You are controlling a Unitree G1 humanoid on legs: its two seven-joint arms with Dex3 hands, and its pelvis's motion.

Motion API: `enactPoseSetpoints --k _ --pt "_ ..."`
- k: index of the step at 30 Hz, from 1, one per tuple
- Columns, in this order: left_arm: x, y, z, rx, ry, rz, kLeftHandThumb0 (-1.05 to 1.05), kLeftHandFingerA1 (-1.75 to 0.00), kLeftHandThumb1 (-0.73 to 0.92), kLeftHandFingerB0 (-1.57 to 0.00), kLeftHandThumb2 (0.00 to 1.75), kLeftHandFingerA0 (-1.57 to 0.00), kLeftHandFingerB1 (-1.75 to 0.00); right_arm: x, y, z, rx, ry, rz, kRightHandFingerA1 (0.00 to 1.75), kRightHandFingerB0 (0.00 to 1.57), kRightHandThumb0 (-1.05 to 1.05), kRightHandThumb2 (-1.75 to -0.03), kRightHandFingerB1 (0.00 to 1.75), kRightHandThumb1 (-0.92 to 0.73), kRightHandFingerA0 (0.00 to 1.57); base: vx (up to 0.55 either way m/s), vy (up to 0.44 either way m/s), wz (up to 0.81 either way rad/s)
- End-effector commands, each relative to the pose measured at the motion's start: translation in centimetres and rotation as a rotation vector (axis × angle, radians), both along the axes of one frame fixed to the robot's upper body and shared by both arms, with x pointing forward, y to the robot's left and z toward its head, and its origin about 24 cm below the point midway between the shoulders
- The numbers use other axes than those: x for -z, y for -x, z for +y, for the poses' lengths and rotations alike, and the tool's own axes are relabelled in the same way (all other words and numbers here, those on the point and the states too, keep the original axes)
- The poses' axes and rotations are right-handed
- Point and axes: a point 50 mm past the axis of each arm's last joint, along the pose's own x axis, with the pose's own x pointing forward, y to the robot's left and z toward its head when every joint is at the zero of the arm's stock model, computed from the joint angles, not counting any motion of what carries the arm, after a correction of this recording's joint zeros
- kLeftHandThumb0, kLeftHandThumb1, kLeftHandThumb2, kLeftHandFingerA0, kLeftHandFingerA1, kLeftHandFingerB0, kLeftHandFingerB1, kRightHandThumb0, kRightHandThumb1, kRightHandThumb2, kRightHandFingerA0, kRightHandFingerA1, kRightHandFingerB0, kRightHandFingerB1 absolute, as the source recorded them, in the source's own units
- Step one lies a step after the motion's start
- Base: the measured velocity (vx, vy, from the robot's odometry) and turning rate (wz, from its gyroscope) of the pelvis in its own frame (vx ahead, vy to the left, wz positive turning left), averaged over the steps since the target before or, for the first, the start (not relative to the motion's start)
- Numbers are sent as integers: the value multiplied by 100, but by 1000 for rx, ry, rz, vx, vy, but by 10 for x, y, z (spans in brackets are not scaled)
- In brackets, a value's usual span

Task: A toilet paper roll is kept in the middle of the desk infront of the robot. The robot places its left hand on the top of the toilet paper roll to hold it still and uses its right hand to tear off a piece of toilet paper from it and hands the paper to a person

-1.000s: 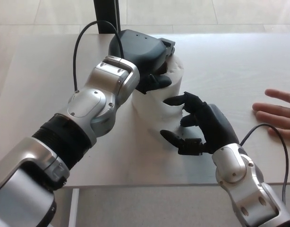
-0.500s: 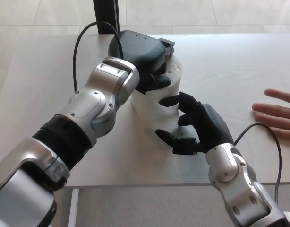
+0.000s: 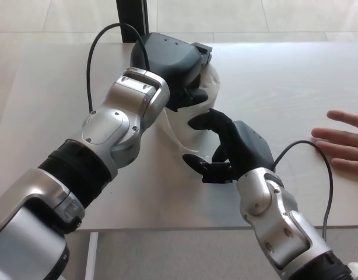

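Single head view, set high on the robot and angled steeply down and forward at the desk (image 3: 284, 70). The near desk edge crosses the lower frame; pale floor shows beyond the far edge. Both forearms enter close to the lens, from the bottom corners.

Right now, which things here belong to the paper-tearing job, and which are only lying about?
Job: roll, left hand pressing on top of it, right hand at its side, person's hand waiting on the desk.
Lying about: black post behind the desk.
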Motion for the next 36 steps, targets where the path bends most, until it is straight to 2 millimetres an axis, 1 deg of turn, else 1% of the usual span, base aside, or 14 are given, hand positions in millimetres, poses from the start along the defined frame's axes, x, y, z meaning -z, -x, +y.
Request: enactPoseSetpoints --k 1,2,6,7,12,18,19,20,24,25,28,30,32,36 --pt "4 1 -7 8 -22 50 -75 -94 92 -39 77 -75 -44 25 9 -5 47 103 89 140 29 -65 -98 61 -50 119 0 0 0" --pt "4 1 -6 9 -21 50 -75 -87 92 -40 74 -78 -42 27 9 -4 49 117 87 163 35 -55 -69 60 -66 88 0 0 0" --pt "6 2 -6 19 -12 40 -75 -86 92 -43 74 -75 -44 29 11 -1 47 160 72 132 40 -53 -98 67 -49 115 0 0 0" --pt "7 2 -6 16 -12 42 -76 -98 92 -43 75 -83 -45 29 11 0 49 162 72 157 40 -54 -64 65 -68 89 0 0 0" --pt "9 3 -6 12 -4 46 -76 -102 92 -43 74 -81 -45 30 16 8 35 170 38 150 54 -58 -67 85 -71 84 0 0 0" --pt "11 4 -6 20 -8 50 -76 -96 92 -48 74 -65 -53 27 15 18 41 180 24 175 22 -48 -73 85 -78 90 0 0 0" --pt "11 4 -5 19 -19 57 -77 -80 92 -42 79 -55 -48 26 15 19 46 175 12 133 24 -54 -105 70 -59 109 0 0 0" --pt "11 4 -5 18 -22 60 -75 -83 92 -43 76 -62 -43 26 15 19 53 171 6 175 15 -48 -72 85 -78 81 0 0 0" --pt "14 5 -5 22 -22 61 -76 -76 92 -42 77 -61 -43 25 17 20 70 126 -19 175 28 -48 -74 113 -78 81 0 0 0" --pt "16 5 -5 19 -25 62 -76 -103 92 -46 77 -69 -51 21 16 22 45 84 -69 155 24 -53 -74 72 -79 72 0 0 0" --pt "16 5 -6 24 -19 55 -76 -130 92 -56 76 -76 -60 19 13 23 37 75 -81 136 28 -51 -72 70 -76 64 0 0 0" --pt "15 5 -7 22 -13 52 -76 -134 92 -65 76 -80 -69 21 8 23 26 164 -31 165 46 -45 -72 135 -73 65 0 0 0" --pt "15 5 -7 18 3 57 -79 -118 75 -57 101 -92 -63 20 8 25 26 199 -14 123 58 -52 -104 92 -56 93 0 0 0" --pt "16 5 -6 17 16 58 -79 -118 73 -57 99 -93 -63 20 12 28 41 138 -50 157 33 -47 -72 104 -72 59 0 0 0"
